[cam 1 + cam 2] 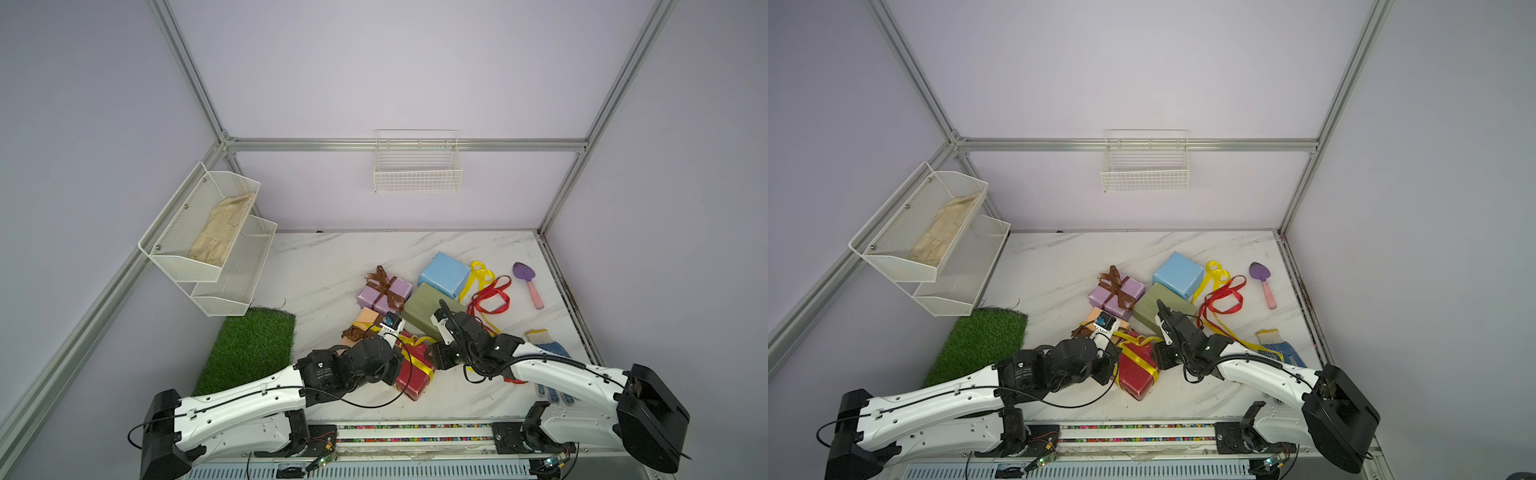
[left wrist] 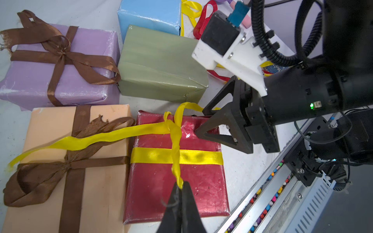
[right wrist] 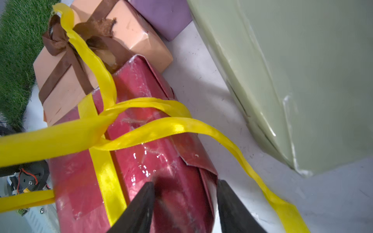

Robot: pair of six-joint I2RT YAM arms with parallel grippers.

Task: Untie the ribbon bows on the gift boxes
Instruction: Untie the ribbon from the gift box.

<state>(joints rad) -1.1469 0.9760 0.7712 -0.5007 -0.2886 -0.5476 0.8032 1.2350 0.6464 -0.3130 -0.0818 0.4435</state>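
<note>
The ribbon [image 2: 153, 156] is yellow, its box [image 2: 153, 187] dark red.

The white marble-patterned worktop [image 1: 332, 257] carries a green artificial turf mat [image 1: 249, 345] at its 8 o'clock edge. Near the centre, five paper-wrapped boxes cluster closely. A lilac box [image 1: 400, 287] with a brown satin bow [image 1: 384, 282] sits at 11 o'clock and a light blue box [image 1: 444, 275] at 1 o'clock. An olive green box [image 1: 424, 307] sits in the middle against both. A peach-orange box [image 1: 368, 318] with a second brown satin bow [image 1: 353, 332] is at 9 o'clock. A dark red box [image 1: 1138, 380] banded by a yellow satin ribbon [image 2: 175, 156] is at 6 o'clock.

At 3 o'clock of the light blue box lie a loose yellow ribbon [image 1: 466, 285] and a loose red ribbon [image 1: 489, 292], overlapping. A purple-bladed, pink-handled trowel [image 1: 528, 282] lies at the worktop's 2 o'clock. A blue-dotted knit glove [image 1: 548, 345], partly hidden, lies at 4 o'clock.
</note>
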